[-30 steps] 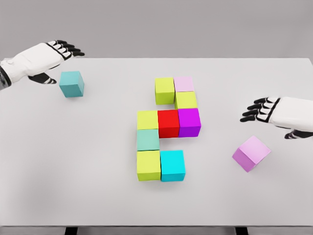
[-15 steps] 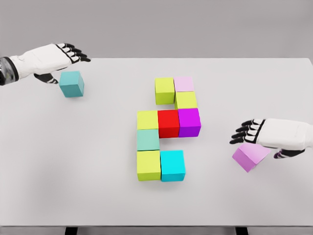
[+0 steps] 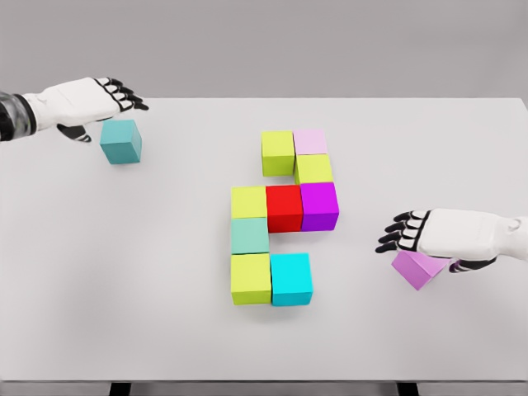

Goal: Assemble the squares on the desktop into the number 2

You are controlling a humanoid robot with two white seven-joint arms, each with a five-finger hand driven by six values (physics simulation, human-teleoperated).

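Observation:
Several coloured cubes stand joined in the table's middle: a yellow-green cube [image 3: 278,152] and a pale pink cube [image 3: 310,141] on top, a red cube [image 3: 285,207] and a purple cube [image 3: 319,205] in the middle row, a cyan cube [image 3: 291,279] at the bottom. A loose violet cube [image 3: 417,269] lies at the right, and my right hand [image 3: 402,233] hovers flat over it, fingers spread, holding nothing. A loose teal cube [image 3: 121,141] sits at the far left. My left hand [image 3: 115,94] floats just above and behind it, fingers extended.
The white table [image 3: 148,272] reaches to its front edge near the bottom of the view. Bare surface lies between the teal cube and the cluster, and right of the cyan cube.
My right hand has dropped down and leftward, from above the violet cube to covering its top. The left hand shifted slightly nearer the teal cube. No cube has moved.

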